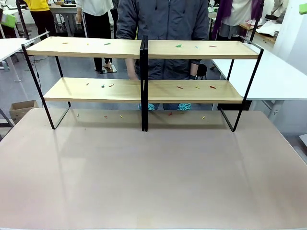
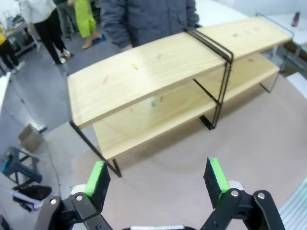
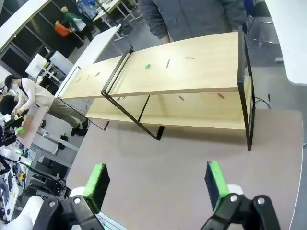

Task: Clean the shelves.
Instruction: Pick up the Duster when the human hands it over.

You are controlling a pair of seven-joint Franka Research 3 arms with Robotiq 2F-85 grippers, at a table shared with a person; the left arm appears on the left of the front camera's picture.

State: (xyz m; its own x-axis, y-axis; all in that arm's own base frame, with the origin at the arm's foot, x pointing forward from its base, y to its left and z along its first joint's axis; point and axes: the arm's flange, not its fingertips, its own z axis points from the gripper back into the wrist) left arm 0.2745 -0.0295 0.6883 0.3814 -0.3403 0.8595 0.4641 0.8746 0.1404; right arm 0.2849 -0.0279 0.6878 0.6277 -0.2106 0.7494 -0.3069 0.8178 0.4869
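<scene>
Wooden shelves [image 1: 96,48] sit on the tabletop [image 1: 153,172], person [image 1: 163,19] right behind them. Coloured scraps [image 1: 179,46] litter both boards, more underneath. Cleaning looks unstarted. Left gripper [image 2: 156,175] and right gripper [image 3: 156,176] spread wide, empty, short of the shelves.

Shelves [image 1: 129,90]: two-tier rack, long light wood boards in thin black frame with central post, standing upright and square across far side of desk [image 1: 144,172], both boards littered with small red, green and orange bits [image 1: 179,46], a few more underneath on desk.
</scene>
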